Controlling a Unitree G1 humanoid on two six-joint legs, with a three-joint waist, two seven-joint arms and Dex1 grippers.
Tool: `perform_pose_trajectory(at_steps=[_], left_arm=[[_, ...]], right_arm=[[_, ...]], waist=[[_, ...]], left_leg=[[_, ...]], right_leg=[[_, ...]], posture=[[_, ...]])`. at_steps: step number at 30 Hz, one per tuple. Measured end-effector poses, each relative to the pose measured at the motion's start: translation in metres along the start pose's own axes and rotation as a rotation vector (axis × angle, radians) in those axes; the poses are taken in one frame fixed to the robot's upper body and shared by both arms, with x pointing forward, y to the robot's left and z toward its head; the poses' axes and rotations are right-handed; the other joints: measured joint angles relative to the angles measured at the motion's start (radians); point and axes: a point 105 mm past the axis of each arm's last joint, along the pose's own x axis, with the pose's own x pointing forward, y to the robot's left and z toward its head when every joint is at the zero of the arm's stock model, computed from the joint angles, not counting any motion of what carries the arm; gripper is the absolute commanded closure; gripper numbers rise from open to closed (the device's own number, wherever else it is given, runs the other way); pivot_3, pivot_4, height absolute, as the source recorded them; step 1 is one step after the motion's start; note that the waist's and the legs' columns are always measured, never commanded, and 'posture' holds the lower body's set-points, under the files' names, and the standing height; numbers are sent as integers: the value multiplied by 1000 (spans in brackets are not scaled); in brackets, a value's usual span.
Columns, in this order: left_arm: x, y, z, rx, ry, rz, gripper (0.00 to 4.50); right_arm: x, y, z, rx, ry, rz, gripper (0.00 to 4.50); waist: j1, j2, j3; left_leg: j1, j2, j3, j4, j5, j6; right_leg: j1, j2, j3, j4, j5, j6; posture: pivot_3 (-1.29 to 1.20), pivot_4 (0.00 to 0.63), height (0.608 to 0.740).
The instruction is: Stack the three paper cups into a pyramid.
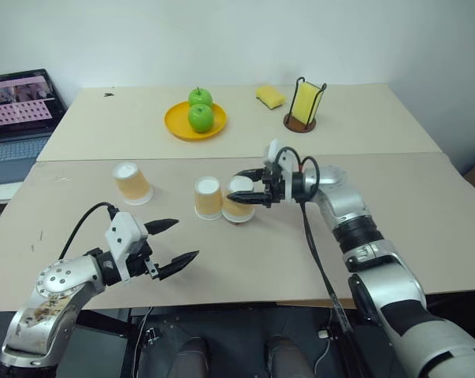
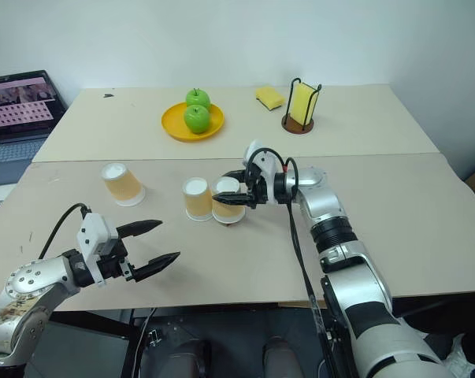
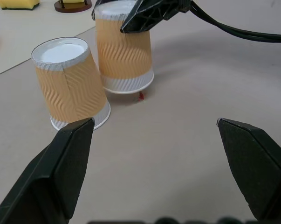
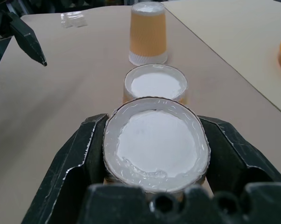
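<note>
Beige tabletop (image 1: pixel 426 205) at centre: the right gripper (image 1: pixel 251 191), jaws clamped on an upside-down cup (image 1: pixel 238 200), holds it just beside a second cup (image 1: pixel 208 197) at its 9 o'clock, the third cup (image 1: pixel 131 183) farther along, left gripper (image 1: pixel 178 241) gaping idle.

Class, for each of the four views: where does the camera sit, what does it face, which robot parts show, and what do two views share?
Left eye and right eye views: head, facing down at the table; both arms show.
Left wrist view: between open left hand fingers, facing two cups.
Right wrist view: behind right hand, shut on the gripped cup.
Shared: the gripped cup and the middle cup beside it.
</note>
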Motion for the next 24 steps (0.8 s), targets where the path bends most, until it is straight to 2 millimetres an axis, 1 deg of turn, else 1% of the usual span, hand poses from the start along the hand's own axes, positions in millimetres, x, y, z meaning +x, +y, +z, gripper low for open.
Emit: perform_pose_trajectory(at_steps=[6,10,12,17,21,24], left_arm=[[-2,-2,-1,-2,8,7,0],[-3,-1,2,8,4,14,0],[-4,0,2,8,4,18,0],[-4,0,2,8,4,23,0],[-4,0,2,8,3,26,0],[-4,0,2,8,3,26,0]], right_arm=[[6,0,0,-15,0,19,1880],[9,-1,-6,-11,18,12,1880],[8,-4,-8,-11,25,0,1880],[9,-12,-2,-37,34,-35,1880],[9,-17,-7,-27,48,-64,1880],[12,-18,-6,-28,47,-66,1880]], waist=[[-1,0,0],[-1,0,0],[-1,0,0],[-2,0,0],[-2,0,0],[-4,0,0]], left_leg=[[1,0,0,0,0,0],[0,0,0,0,0,0],[0,0,0,0,0,0],[0,0,0,0,0,0],[0,0,0,0,0,0],[1,0,0,0,0,0]], right_leg=[[0,0,0,0,0,0],[0,0,0,0,0,0],[0,0,0,0,0,0],[0,0,0,1,0,0],[0,0,0,0,0,0],[0,0,0,1,0,0]], posture=[[0,150,732],[0,150,732],[0,150,732],[0,150,732],[0,150,732],[0,150,732]])
